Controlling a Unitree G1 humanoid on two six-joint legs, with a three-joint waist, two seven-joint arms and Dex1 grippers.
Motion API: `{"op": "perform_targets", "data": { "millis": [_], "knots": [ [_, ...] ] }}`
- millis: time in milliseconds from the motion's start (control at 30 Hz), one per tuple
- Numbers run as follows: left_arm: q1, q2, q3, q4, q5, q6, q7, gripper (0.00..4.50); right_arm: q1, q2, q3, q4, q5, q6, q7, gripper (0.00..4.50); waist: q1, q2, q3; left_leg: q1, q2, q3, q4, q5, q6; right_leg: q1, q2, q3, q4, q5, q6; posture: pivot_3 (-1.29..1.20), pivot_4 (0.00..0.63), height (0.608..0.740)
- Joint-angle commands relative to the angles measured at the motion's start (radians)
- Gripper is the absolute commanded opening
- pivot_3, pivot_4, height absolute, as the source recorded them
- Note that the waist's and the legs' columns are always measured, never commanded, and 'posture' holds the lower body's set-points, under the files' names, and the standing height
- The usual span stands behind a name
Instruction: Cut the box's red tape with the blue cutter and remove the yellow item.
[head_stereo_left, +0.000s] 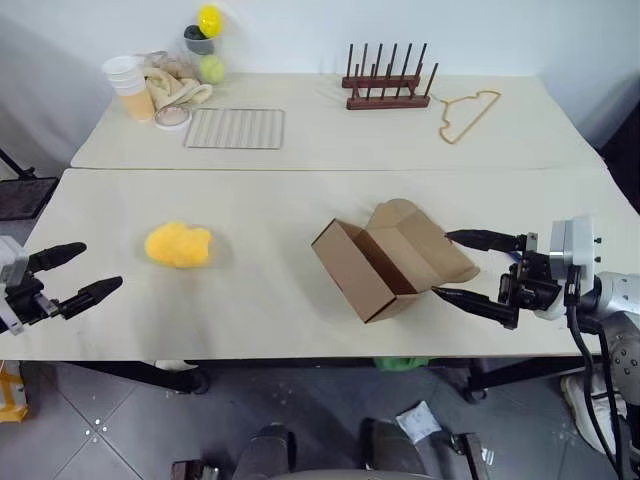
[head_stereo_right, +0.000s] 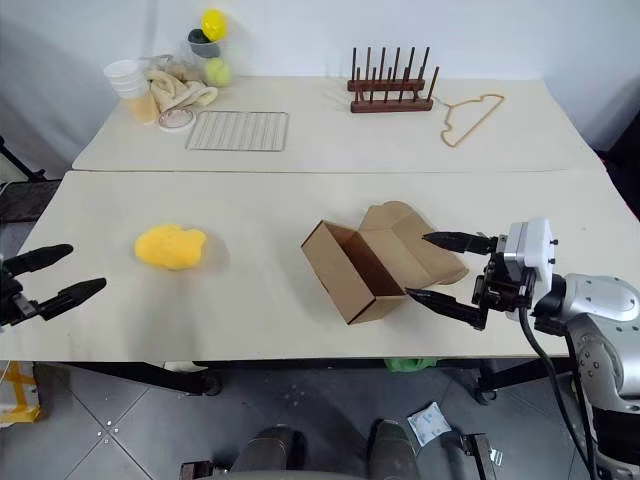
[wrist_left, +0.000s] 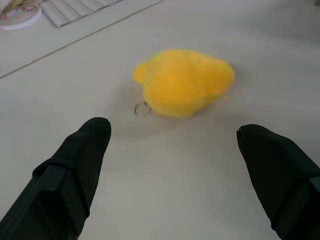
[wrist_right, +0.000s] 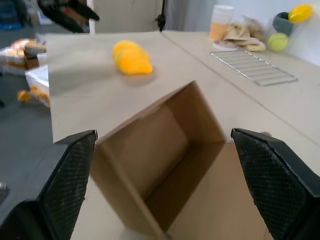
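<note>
The brown box (head_stereo_left: 375, 265) lies on its side in the middle of the near table, its flaps spread toward my right gripper (head_stereo_left: 440, 265). That gripper is open, a finger on either side of the flaps, holding nothing. The inside of the box (wrist_right: 165, 150) looks empty. The fluffy yellow item (head_stereo_left: 178, 244) rests on the table to the left, apart from the box. My left gripper (head_stereo_left: 102, 265) hovers open at the table's left edge, a short way from the yellow item (wrist_left: 185, 82). The red tape is out of view, and a bit of the blue cutter shows on the table behind my right gripper.
The rear table holds a wire rack (head_stereo_left: 236, 128), a wooden peg rack (head_stereo_left: 388, 80), a hanger (head_stereo_left: 468, 112), stacked cups (head_stereo_left: 130, 85), a cloth, a tennis ball (head_stereo_left: 211, 68) and a glossy yellow egg shape (head_stereo_left: 209, 20). A seam (head_stereo_left: 320, 170) separates the two tables.
</note>
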Motion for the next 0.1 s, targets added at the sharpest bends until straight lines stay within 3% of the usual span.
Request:
{"op": "perform_targets", "data": {
  "millis": [33,100],
  "knots": [
    [0.091,-0.063,0.035,-0.128,-0.003,-0.016,0.047,4.45,0.029,0.029,-0.017,-0.032,-0.026,-0.079,-0.012,4.50,-0.003,0.000,0.000,0.002,0.000,0.001,-0.001,-0.001,0.000,0.001,0.000,0.001,0.000,0.000,0.000,0.00,0.150,0.740],
    [0.091,-0.072,0.039,-0.143,-0.009,-0.008,0.069,4.45,0.032,0.041,-0.012,-0.037,-0.035,-0.097,-0.016,4.50,-0.004,0.000,0.000,0.003,0.000,0.002,-0.002,-0.001,0.000,0.000,0.001,0.002,0.000,0.000,0.000,0.00,0.150,0.740]
  ]
}}
